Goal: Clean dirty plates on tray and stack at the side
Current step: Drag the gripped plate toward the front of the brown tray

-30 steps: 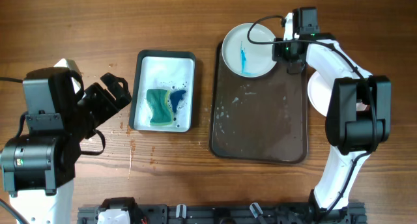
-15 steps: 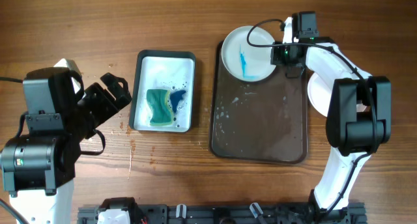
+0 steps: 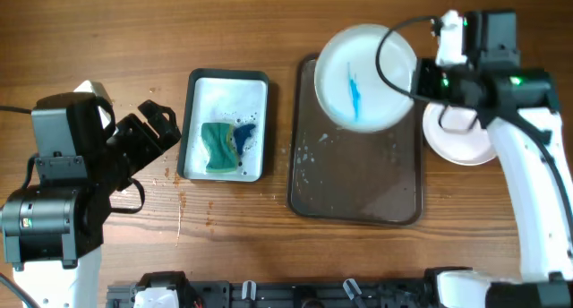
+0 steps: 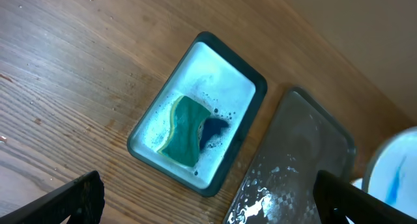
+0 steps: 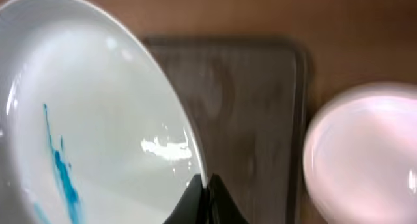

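My right gripper (image 3: 421,80) is shut on the rim of a white plate (image 3: 363,75) with a blue streak and holds it lifted above the far end of the dark tray (image 3: 358,178). In the right wrist view the jaws (image 5: 207,191) pinch the plate's edge (image 5: 98,120), with the tray (image 5: 254,113) below. A clean white plate (image 3: 461,133) lies on the table right of the tray; it also shows in the right wrist view (image 5: 365,152). My left gripper (image 4: 208,198) is open and empty, above the table left of the sponge tub (image 4: 195,120).
A white tub (image 3: 226,124) with a green and yellow sponge (image 3: 217,147) and blue liquid stands left of the tray. The tray's surface is wet with droplets. The left arm's body (image 3: 63,192) fills the left side.
My right gripper has lifted the streaked plate off the tray's far end and moved up and to the right. The left arm has not moved.
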Available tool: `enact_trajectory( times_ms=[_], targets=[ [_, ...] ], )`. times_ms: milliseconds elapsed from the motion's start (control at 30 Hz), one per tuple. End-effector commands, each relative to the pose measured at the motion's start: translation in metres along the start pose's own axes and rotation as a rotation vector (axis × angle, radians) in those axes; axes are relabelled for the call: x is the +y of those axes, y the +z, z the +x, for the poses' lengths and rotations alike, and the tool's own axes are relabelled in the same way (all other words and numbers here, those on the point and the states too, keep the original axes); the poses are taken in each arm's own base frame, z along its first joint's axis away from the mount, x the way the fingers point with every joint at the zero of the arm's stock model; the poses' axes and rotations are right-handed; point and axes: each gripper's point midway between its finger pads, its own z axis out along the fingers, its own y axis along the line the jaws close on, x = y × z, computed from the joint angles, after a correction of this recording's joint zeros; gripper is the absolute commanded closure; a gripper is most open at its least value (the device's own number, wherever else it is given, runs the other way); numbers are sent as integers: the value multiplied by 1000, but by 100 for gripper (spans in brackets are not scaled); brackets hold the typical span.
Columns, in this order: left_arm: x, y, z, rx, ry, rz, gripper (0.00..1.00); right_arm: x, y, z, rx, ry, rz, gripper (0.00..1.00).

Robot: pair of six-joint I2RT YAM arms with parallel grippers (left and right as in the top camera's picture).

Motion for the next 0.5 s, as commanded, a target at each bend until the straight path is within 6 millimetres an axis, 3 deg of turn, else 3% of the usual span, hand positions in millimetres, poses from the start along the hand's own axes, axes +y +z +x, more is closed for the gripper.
enact_trajectory(
  times_ms=[0, 200, 333, 367, 400, 467],
  targets=[
    [0, -3, -6, -23, 4, -1, 0, -11, 28, 58, 212, 137, 37, 96],
    [0, -3, -6, -23, 4, -1, 0, -36, 104, 147, 341, 248, 80, 96],
    [0, -3, -6, -23, 4, -1, 0, -45, 115, 153, 309, 210, 101, 95],
    [0, -3, -6, -23, 4, -1, 0, -47, 113, 147, 292, 186, 111, 62],
    [0, -3, -6, -23, 4, -1, 0, -46, 108, 140, 286, 160, 106, 44],
    [-1, -3, -6, -24, 3, 0, 0, -41, 90, 123, 277, 101, 96, 42]
  ],
)
